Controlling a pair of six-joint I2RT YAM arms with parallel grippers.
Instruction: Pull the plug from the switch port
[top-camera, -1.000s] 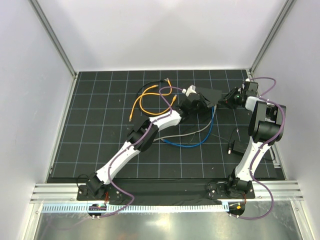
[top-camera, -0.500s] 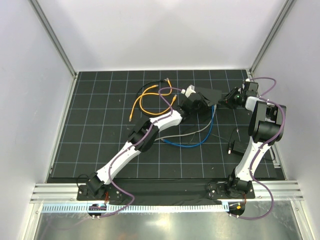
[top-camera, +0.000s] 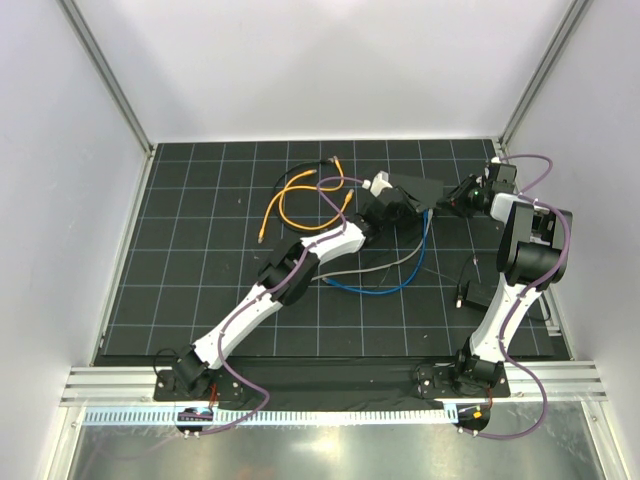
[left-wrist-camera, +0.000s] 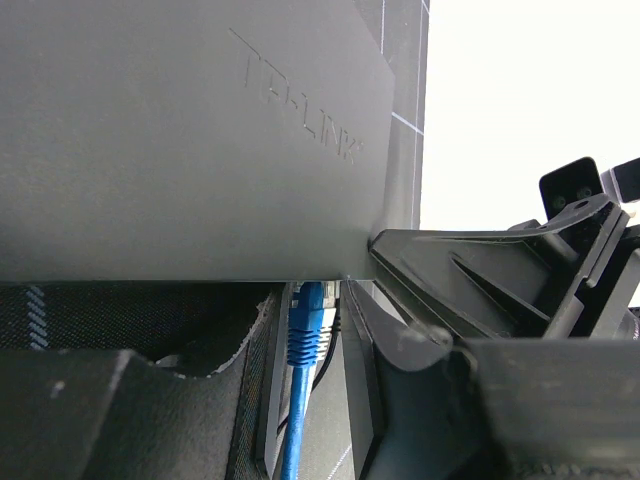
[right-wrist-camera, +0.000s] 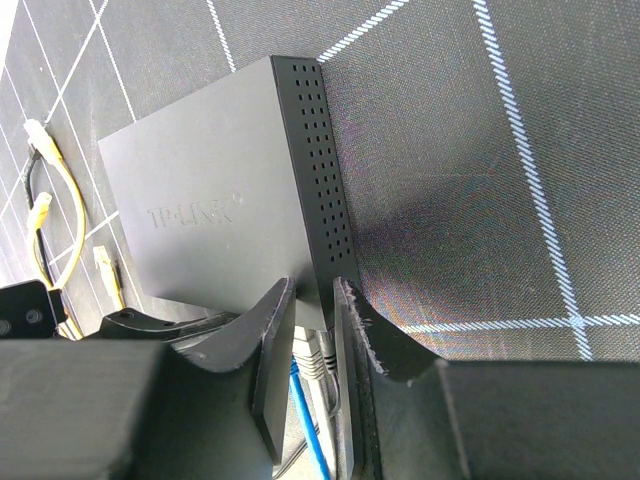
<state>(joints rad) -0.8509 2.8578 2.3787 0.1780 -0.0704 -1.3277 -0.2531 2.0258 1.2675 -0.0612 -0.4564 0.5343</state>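
Observation:
The switch (top-camera: 420, 188) is a flat black box on the mat at the back right; it fills the left wrist view (left-wrist-camera: 180, 130) and shows in the right wrist view (right-wrist-camera: 210, 200). A blue plug (left-wrist-camera: 305, 325) sits in a port on its near edge, with a grey plug (right-wrist-camera: 318, 355) beside it. My left gripper (top-camera: 393, 207) (left-wrist-camera: 305, 300) has its jaws closed in on both sides of the blue plug. My right gripper (top-camera: 452, 203) (right-wrist-camera: 315, 300) is at the switch's right corner.
A blue cable (top-camera: 400, 285) and a grey cable (top-camera: 370, 267) loop from the switch toward the near side. Loose yellow cables (top-camera: 290, 205) and a black cable lie at the left of the switch. A small black block (top-camera: 475, 295) lies by the right arm.
The left forearm has shifted very slightly. Both grippers stay at the switch.

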